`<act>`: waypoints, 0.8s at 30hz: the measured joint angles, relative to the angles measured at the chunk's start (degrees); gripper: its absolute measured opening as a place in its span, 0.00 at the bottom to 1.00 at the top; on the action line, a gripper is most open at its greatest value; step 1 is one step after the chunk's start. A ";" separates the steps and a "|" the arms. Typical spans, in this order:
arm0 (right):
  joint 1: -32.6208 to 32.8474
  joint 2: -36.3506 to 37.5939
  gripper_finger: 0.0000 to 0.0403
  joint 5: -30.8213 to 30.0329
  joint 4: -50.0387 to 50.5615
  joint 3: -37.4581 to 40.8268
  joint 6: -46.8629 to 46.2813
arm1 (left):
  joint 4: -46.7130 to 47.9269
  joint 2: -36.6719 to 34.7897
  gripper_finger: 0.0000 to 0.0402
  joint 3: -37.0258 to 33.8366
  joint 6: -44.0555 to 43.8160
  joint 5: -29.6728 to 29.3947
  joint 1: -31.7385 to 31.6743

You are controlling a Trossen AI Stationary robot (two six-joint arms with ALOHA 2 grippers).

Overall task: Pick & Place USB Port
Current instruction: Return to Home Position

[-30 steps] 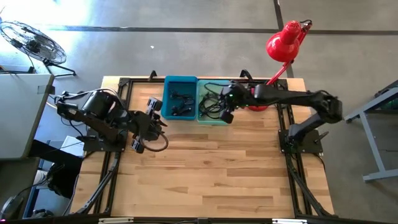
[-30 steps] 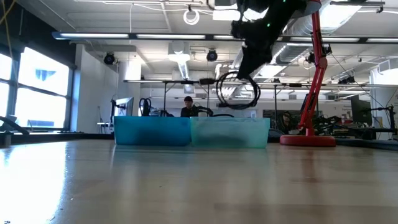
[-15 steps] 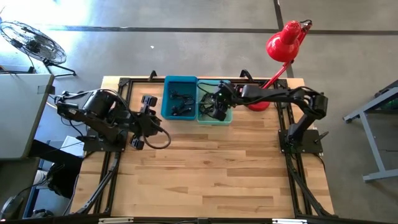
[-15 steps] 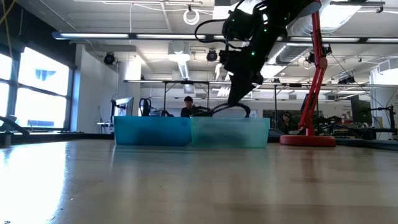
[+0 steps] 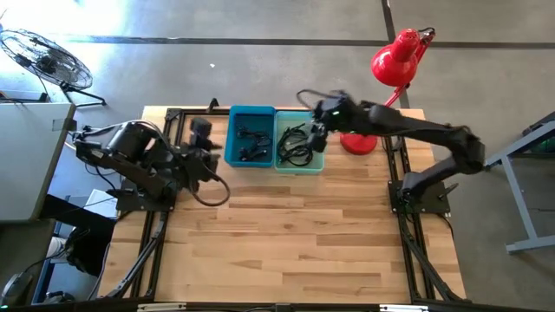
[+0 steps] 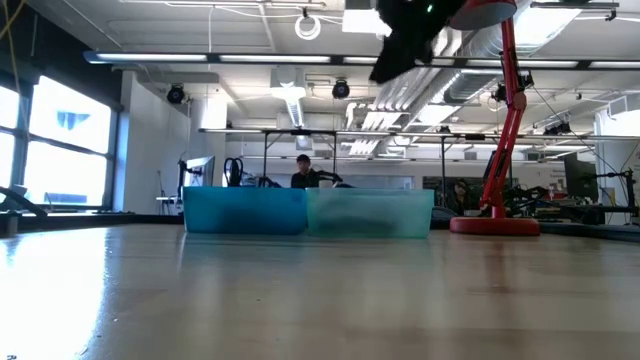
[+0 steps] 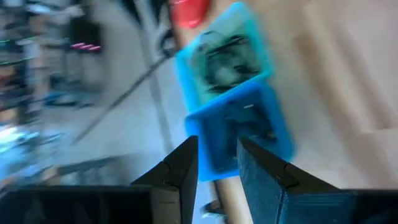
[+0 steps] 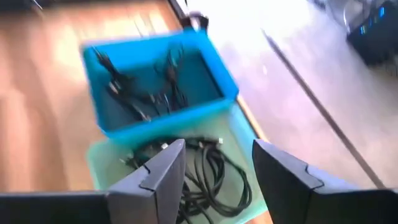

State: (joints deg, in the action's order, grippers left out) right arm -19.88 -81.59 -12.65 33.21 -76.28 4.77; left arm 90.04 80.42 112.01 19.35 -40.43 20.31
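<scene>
The black USB cable (image 5: 297, 147) lay coiled inside the green bin (image 5: 299, 169), loose and touching nothing of mine; 1 second before it had hung in a loop from my right gripper (image 5: 316, 137) above that bin, and half a second before I had been down at its rim. That gripper had since lifted and stood high over the bin's far corner, near the top edge of the low view (image 6: 405, 40). My right fingers (image 8: 165, 177) were partly open with nothing between them, the cable (image 8: 211, 177) showing through the gap. The blue bin (image 5: 231, 139) sat touching the green one on its left, holding a few more dark cables. My left gripper (image 5: 201, 132) had swung from the open table (image 5: 286, 234) toward the back edge, just beside the blue bin's outer wall; its fingers (image 7: 180, 171) stood a little apart and held nothing. The red lamp (image 5: 395, 61) stood to the right of the green bin.
</scene>
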 joint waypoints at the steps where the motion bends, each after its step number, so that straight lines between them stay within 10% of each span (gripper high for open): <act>1: 0.00 1.71 0.44 0.98 0.64 -0.63 0.27 | 0.02 -0.37 0.27 0.02 0.30 -2.52 0.00; 10: 0.00 18.51 0.24 5.61 8.10 -3.38 0.35 | -0.01 -5.49 0.25 0.02 4.85 -15.61 -0.04; 15: 0.02 26.75 0.03 6.86 11.77 -3.38 0.27 | 0.00 -8.51 0.09 0.02 3.99 -17.06 -0.04; 24: 0.00 37.47 0.01 9.46 21.09 -3.36 1.55 | -0.08 -15.55 0.01 -0.12 1.27 -15.62 -0.04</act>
State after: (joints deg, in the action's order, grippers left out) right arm -19.88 -44.12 -3.18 54.30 -79.64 6.32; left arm 89.96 64.88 111.88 20.62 -56.05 20.27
